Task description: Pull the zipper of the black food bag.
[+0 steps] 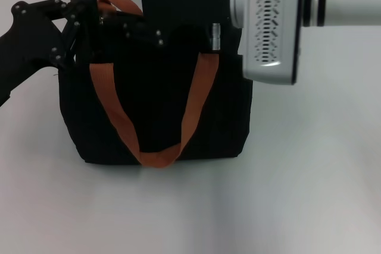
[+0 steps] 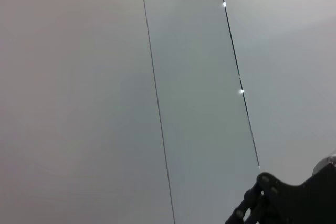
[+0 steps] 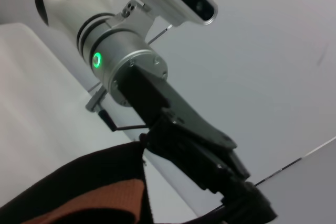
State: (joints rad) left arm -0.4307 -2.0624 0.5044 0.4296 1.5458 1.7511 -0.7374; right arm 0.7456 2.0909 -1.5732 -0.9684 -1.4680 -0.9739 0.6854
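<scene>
The black food bag [image 1: 158, 108] stands upright mid-table, one orange-brown strap [image 1: 112, 106] hanging in a loop down its front. A small silver piece [image 1: 215, 36] at the bag's upper right edge is part of my right arm. My left gripper [image 1: 78, 23] is pressed against the bag's upper left corner, beside the rear strap. My right gripper [image 1: 149, 31] reaches in from the right, low over the bag's top. In the right wrist view the left gripper [image 3: 181, 148] touches the bag's rim [image 3: 79, 182]. The zipper track is hidden by the grippers.
The white table [image 1: 297, 200] spreads out in front of and right of the bag. My right arm's large silver wrist [image 1: 271, 22] hangs above the bag's right end. In the left wrist view only pale panels and a black gripper part [image 2: 286, 200] show.
</scene>
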